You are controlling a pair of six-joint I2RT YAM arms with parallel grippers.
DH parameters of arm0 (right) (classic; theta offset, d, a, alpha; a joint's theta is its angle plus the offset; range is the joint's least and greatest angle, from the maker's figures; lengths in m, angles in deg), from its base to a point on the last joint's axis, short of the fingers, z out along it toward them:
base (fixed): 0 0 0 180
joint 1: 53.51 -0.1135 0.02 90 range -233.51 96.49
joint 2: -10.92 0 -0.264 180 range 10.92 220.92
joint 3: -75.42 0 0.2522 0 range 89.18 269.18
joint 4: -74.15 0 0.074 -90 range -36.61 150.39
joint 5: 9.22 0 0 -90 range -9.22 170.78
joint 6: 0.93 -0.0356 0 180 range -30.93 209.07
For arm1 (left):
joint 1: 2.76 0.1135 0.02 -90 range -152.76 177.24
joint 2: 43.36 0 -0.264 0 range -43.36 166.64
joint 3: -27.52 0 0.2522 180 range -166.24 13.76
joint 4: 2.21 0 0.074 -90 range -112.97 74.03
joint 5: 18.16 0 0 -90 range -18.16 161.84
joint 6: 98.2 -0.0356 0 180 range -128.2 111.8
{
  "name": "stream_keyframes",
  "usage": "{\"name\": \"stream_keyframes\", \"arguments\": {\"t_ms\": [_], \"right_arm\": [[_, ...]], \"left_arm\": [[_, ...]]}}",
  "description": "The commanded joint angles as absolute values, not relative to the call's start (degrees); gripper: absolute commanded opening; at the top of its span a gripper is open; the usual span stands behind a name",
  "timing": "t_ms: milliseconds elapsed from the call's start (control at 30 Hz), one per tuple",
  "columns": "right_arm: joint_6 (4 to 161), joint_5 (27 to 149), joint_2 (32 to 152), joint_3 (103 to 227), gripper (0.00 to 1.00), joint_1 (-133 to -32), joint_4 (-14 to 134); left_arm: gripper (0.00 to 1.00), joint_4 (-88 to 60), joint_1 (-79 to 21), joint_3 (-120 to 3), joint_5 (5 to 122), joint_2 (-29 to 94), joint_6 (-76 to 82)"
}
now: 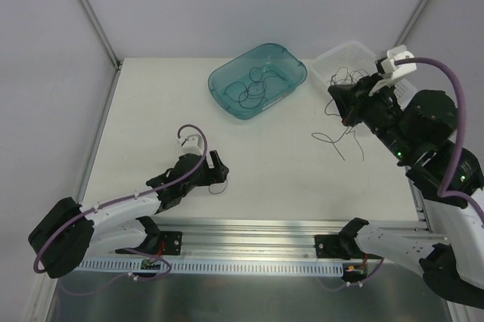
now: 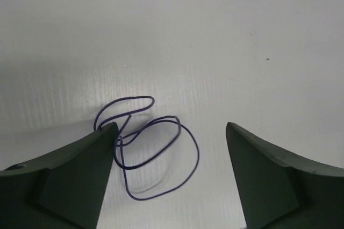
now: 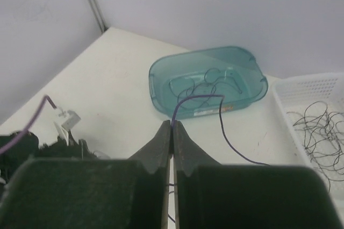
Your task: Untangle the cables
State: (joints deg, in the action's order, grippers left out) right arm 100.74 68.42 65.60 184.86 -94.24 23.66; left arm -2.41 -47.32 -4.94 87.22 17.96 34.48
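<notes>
Purple cable (image 3: 200, 97) clenched in right gripper (image 3: 172, 123), apparently separated; left gripper (image 2: 170, 128) released over loose loop (image 2: 198, 154); next, carry to far-edge tub (image 3: 164, 97)

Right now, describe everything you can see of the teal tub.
The teal tub is translucent blue-green plastic, a shallow rounded rectangle with a raised rim. It sits upright, skewed, on the far part of the white table, left of the white basket. Thin dark cables lie looped inside. A small label shows on one wall.
</notes>
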Motion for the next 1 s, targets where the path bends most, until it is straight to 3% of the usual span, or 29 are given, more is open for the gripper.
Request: {"name": "stream_keyframes", "arguments": {"t_ms": [0,100,533,833,967], "right_arm": [[101.82,74.26,67.26,181.14,0.01,-93.77,24.09],[102.87,78.65,68.40,178.14,0.01,-93.42,23.65],[106.21,107.12,73.59,171.19,0.01,-93.50,22.85],[105.07,115.40,74.91,169.61,0.01,-93.77,26.46],[105.07,115.93,74.91,169.17,0.01,-93.94,26.81]], "left_arm": [[0.90,-3.22,-47.24,-7.42,82.84,11.77,26.62],[0.99,-4.98,-47.24,-11.19,78.37,9.13,19.78],[0.99,-8.06,-47.24,-25.51,57.00,5.33,0.51],[0.99,-5.26,-47.24,-31.67,48.81,12.45,-3.02],[0.92,-2.00,-47.24,-33.17,47.94,15.96,-1.53]]}}
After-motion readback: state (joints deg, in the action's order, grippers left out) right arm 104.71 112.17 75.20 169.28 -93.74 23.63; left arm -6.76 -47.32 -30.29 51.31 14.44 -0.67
